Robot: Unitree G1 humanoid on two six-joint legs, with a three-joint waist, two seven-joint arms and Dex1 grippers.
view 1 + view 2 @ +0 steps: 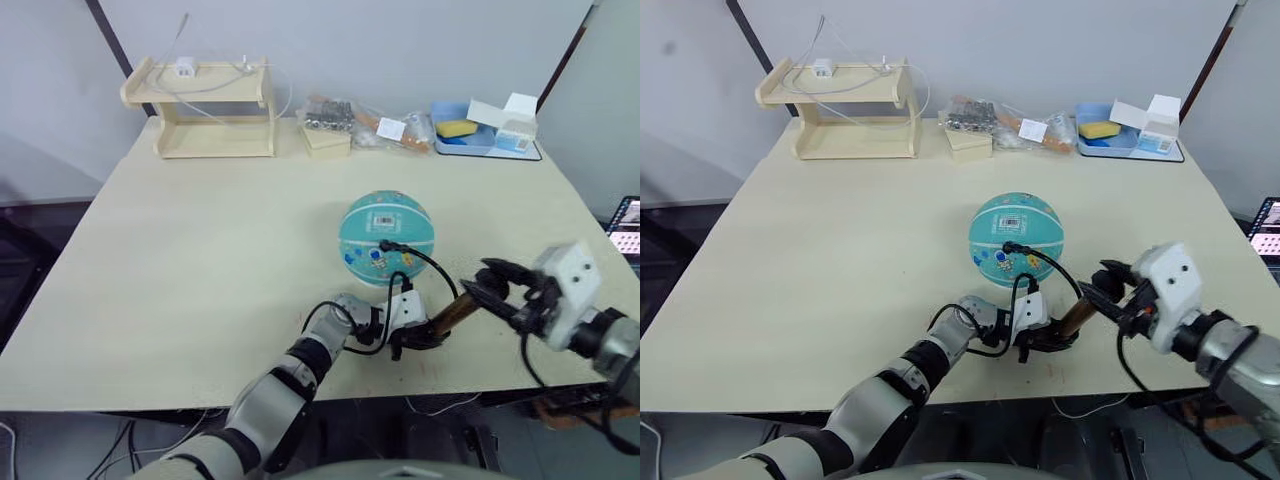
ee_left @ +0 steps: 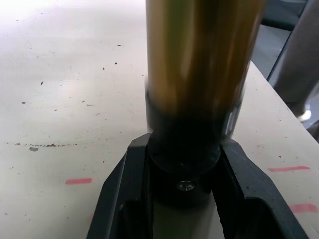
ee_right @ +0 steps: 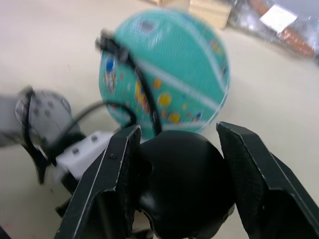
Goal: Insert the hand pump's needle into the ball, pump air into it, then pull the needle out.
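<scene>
Both hands clamp the hand pump (image 1: 452, 312); needle hidden at the ball (image 1: 386, 238).

The pale worktop (image 1: 200, 260) carries the ball (image 1: 386, 238) near centre, a wooden rack (image 1: 205, 110) at 11 o'clock, plastic bags (image 1: 370, 125) at 12, and a blue tray (image 1: 485, 135) at 1.

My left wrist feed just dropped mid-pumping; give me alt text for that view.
The left pincer is shut on the black end cap of the hand pump, whose amber-gold cylinder rises toward the camera. Behind it is the pale table, speckled with small dark marks and a few short red marks.
</scene>
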